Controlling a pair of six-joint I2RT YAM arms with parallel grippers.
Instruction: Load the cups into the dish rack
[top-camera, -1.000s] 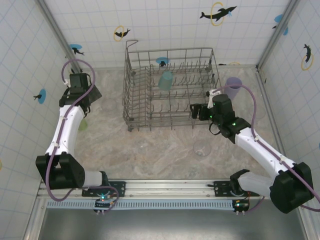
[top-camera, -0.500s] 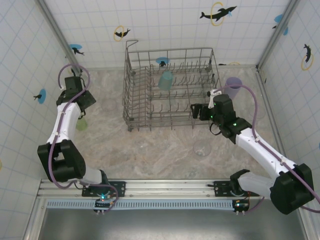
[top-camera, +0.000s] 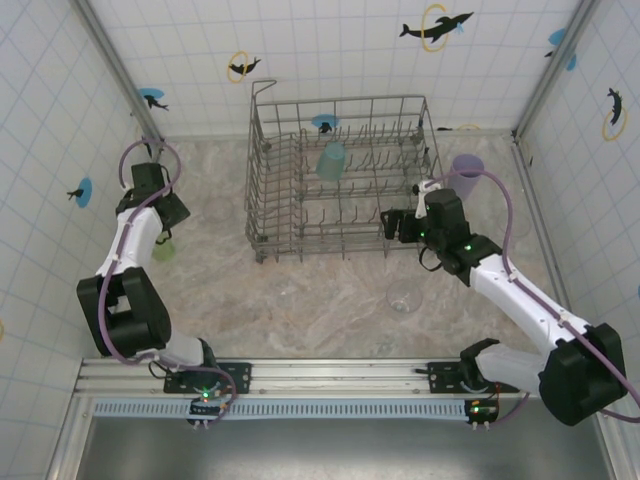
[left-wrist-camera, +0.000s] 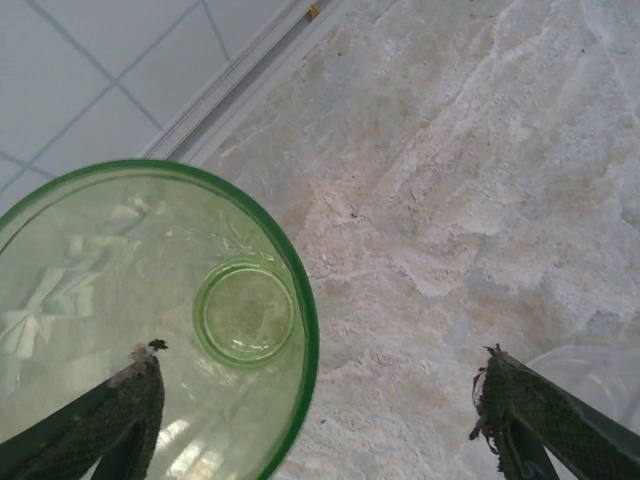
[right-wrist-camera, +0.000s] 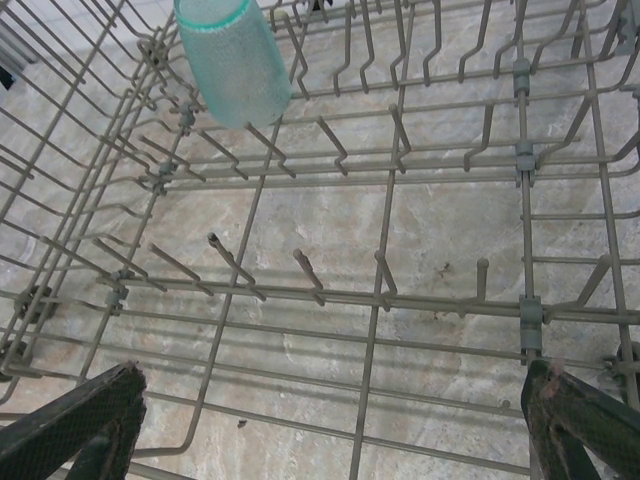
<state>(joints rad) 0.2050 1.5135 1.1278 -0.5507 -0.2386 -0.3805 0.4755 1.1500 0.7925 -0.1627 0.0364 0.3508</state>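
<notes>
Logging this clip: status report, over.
Left gripper open astride lime green cup rim, clear cup close. Right gripper open facing dish rack. Teal cup racked.

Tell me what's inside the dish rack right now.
One teal cup sits among the far tines of the dish rack; the other visible tines stand bare. From above, the right gripper hides the near right corner.

Cups hidden or cropped near the dish rack (top-camera: 262, 200)
Left of the rack, the left arm covers most of the lime green cup (top-camera: 164, 249); inside, the teal cup (right-wrist-camera: 232, 65) runs off the right wrist view's top; the clear cup (top-camera: 404, 297) in front is faint.
</notes>
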